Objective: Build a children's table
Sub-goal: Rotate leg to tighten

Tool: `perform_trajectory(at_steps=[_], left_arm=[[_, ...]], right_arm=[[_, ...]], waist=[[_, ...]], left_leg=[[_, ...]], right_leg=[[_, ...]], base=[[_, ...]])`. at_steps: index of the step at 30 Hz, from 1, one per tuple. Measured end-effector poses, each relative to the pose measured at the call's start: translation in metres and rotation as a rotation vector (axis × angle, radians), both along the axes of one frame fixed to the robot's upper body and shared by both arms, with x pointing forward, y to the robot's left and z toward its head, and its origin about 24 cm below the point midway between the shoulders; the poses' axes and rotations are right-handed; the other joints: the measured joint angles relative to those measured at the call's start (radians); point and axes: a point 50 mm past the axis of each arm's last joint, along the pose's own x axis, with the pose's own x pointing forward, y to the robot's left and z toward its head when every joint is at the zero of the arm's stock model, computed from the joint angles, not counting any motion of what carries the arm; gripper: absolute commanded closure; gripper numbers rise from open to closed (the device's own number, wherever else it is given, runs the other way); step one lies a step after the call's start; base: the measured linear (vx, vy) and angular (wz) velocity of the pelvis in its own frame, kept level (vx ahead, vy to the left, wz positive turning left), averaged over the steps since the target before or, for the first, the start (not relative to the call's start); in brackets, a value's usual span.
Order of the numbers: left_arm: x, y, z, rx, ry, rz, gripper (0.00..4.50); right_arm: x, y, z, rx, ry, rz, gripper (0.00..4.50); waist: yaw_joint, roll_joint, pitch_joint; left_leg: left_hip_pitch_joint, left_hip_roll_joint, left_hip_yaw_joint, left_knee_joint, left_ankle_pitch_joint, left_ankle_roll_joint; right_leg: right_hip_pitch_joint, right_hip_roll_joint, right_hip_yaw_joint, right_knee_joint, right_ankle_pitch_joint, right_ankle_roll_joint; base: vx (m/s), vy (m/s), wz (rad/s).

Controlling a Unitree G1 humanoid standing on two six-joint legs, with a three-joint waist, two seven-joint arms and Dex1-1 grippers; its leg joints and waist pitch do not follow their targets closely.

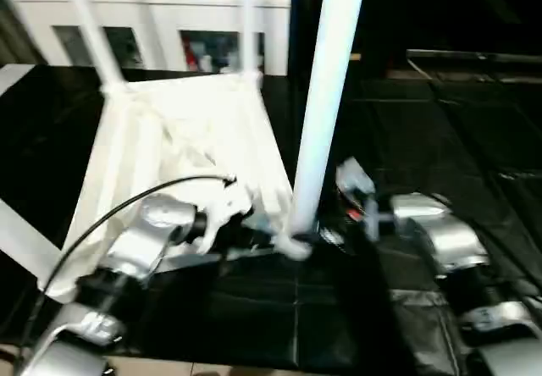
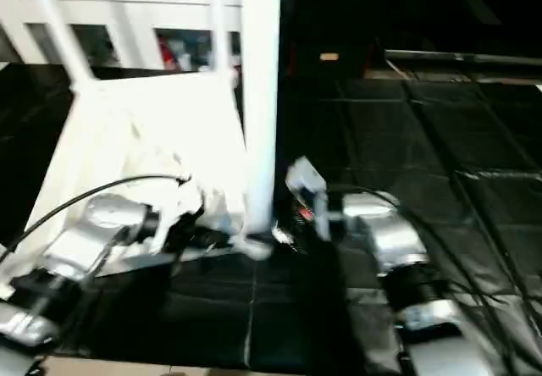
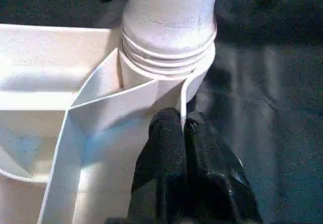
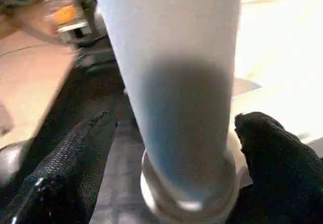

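While my left tool (image 3: 181, 125) pinches a rib of the upturned table top (image 1: 182, 139) beside its corner socket (image 3: 166, 65), my right tool (image 4: 171, 148) stands spread around the upright leg (image 1: 326, 96) seated there.

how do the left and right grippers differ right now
The left gripper is shut, its fingers pinching a thin rib of the tabletop just beside the corner socket. The right gripper is open, its fingers standing either side of the near leg without closing on it. Both work at the same near corner.
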Motion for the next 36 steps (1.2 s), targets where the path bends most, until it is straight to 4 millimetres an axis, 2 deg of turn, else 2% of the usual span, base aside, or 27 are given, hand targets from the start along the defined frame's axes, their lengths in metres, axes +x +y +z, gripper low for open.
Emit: perform_trajectory(at_steps=[1,2,5,7,10,13,15,16,21,23,29,31,36], left_arm=[[-0.001,0.000,0.000,0.004,0.001,-0.014,4.50],[-0.003,0.000,0.000,0.009,0.003,-0.031,4.50],[-0.006,-0.001,0.000,0.014,0.002,-0.070,4.50],[-0.008,-0.004,0.000,0.015,0.005,-0.092,4.50],[-0.011,-0.004,0.000,0.018,0.006,-0.116,4.50],[-0.013,-0.004,0.001,0.024,0.007,-0.135,4.50],[-0.013,-0.004,0.001,0.024,0.005,-0.139,4.50],[-0.014,-0.004,0.001,0.025,0.004,-0.140,4.50],[-0.014,-0.003,0.001,0.028,0.001,-0.146,4.50],[-0.014,-0.003,0.001,0.027,0.002,-0.145,4.50],[-0.008,-0.007,-0.002,0.008,0.025,-0.080,4.50],[0.001,-0.008,-0.003,0.005,0.033,0.014,4.50],[0.020,-0.016,-0.005,0.004,0.029,0.209,4.50]], right_arm=[[-0.001,0.000,0.000,-0.004,0.008,0.022,0.42],[-0.003,0.000,-0.001,-0.006,0.016,0.046,0.76],[-0.003,0.000,-0.002,-0.001,0.028,0.071,0.76],[-0.003,0.000,-0.002,-0.001,0.026,0.077,1.11],[-0.005,0.002,-0.002,0.004,0.034,0.115,1.21],[-0.007,0.003,-0.002,0.011,0.045,0.147,1.62],[-0.008,0.003,-0.002,0.017,0.052,0.162,1.64],[-0.008,0.003,-0.002,0.018,0.054,0.166,1.96],[-0.008,0.002,0.000,0.022,0.054,0.176,2.10],[-0.009,0.002,-0.001,0.026,0.066,0.173,2.35],[-0.007,0.002,-0.002,0.017,0.062,0.099,2.41],[-0.001,0.003,-0.004,0.006,0.034,-0.008,2.44],[0.015,0.013,-0.007,-0.012,-0.035,-0.284,2.50]], waist=[[0.002,0.000,0.000],[0.005,0.000,0.000],[0.010,0.000,0.000],[0.014,0.000,0.000],[0.019,0.000,0.000],[0.022,0.000,0.000],[0.022,0.000,0.000],[0.022,0.000,0.000],[0.022,0.000,0.000],[0.022,0.000,0.000],[0.021,0.001,-0.001],[0.015,0.001,-0.001],[-0.031,0.000,-0.002]], left_leg=[[-0.001,0.000,0.000,0.001,0.000,0.000],[-0.001,0.000,0.000,0.002,0.000,0.000],[-0.002,0.000,0.000,0.007,0.000,0.000],[-0.002,0.001,0.000,0.009,0.000,0.000],[-0.002,0.001,0.000,0.009,0.000,0.000],[-0.002,0.001,0.000,0.009,0.000,0.000],[-0.002,0.001,0.000,0.009,0.000,0.000],[-0.002,0.001,0.000,0.009,0.000,0.000],[-0.002,0.001,0.000,0.009,0.000,0.000],[-0.002,0.001,0.000,0.010,0.000,0.000],[0.000,0.001,0.000,0.010,0.000,0.000],[0.006,0.001,0.000,0.010,0.000,0.000],[0.011,0.000,0.000,0.009,0.001,-0.001]], right_leg=[[0.000,0.000,0.000,0.001,0.000,0.000],[0.000,0.000,0.000,0.002,0.000,0.000],[0.000,-0.001,0.001,0.005,0.000,0.000],[0.000,-0.001,0.001,0.006,0.000,0.000],[0.000,-0.001,0.001,0.006,0.000,0.000],[0.000,-0.001,0.001,0.006,0.000,0.000],[0.000,-0.001,0.001,0.006,0.000,0.000],[0.000,-0.001,0.001,0.006,0.000,0.000],[0.000,-0.001,0.001,0.006,0.000,0.000],[0.000,-0.001,0.001,0.007,0.000,0.000],[0.003,-0.001,0.002,0.007,0.000,0.000],[0.007,0.000,0.002,0.007,0.000,0.000],[0.009,0.000,0.003,0.006,-0.001,0.005]], base=[[0.000,0.000,0.00],[0.000,0.000,0.00],[0.000,0.000,0.00],[0.000,0.000,0.00],[0.000,0.000,0.00],[0.000,0.000,0.00],[0.000,0.000,0.00],[0.000,0.000,0.00],[0.000,0.000,0.00],[0.000,0.000,0.00],[0.000,0.000,0.00],[0.000,0.000,0.00],[0.000,0.000,0.00]])
